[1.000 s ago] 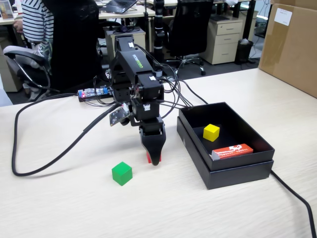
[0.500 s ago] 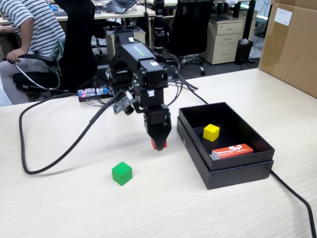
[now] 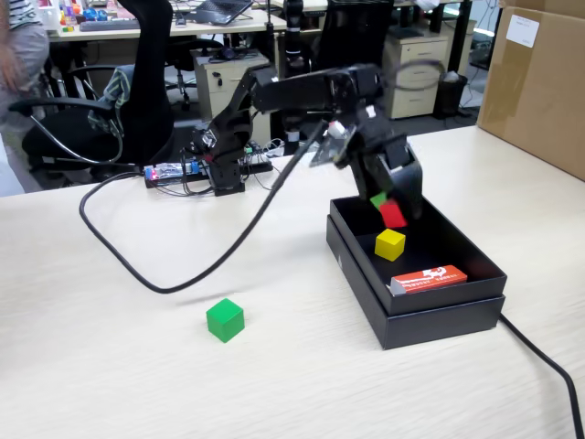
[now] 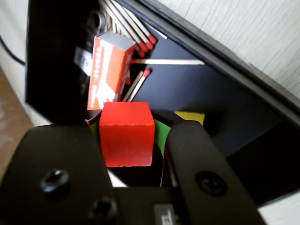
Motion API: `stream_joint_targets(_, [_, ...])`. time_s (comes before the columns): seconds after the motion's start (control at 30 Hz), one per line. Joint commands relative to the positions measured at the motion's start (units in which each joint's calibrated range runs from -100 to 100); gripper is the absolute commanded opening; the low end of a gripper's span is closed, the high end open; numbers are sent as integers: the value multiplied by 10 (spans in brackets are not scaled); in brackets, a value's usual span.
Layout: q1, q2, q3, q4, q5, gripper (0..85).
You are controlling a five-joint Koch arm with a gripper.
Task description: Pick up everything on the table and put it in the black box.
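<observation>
Gripper [image 3: 393, 212] clamps the red cube [image 4: 126, 133] above the black box [image 3: 475, 279], over the yellow cube [image 3: 389, 244]. Cube looks light, rigid; flat opposite faces suit the hold.

Red cube [image 3: 393, 215]: hanging tilted above the black box [image 3: 457, 302]. Yellow cube [image 3: 389, 244]: sitting inside the box. Green cube [image 3: 224, 320]: resting on the table [image 3: 110, 366], left of the box.
</observation>
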State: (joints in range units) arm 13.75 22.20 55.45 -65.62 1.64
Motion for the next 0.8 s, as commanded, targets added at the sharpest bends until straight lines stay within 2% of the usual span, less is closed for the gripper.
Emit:
stream_joint_targets(0.0, [2,20,53,4,-9,11])
stream_joint_targets(0.3, [-9,87,34,1,0,12])
stream_joint_targets(0.4, [-9,99,0,-15,8,169])
stream_joint_targets(0.57, [-6,87,-48,-20,18,289])
stream_joint_targets(0.63, [-6,49,-56,-20,19,402])
stream_joint_targets(0.77, [-13,-60,-60,-20,18,418])
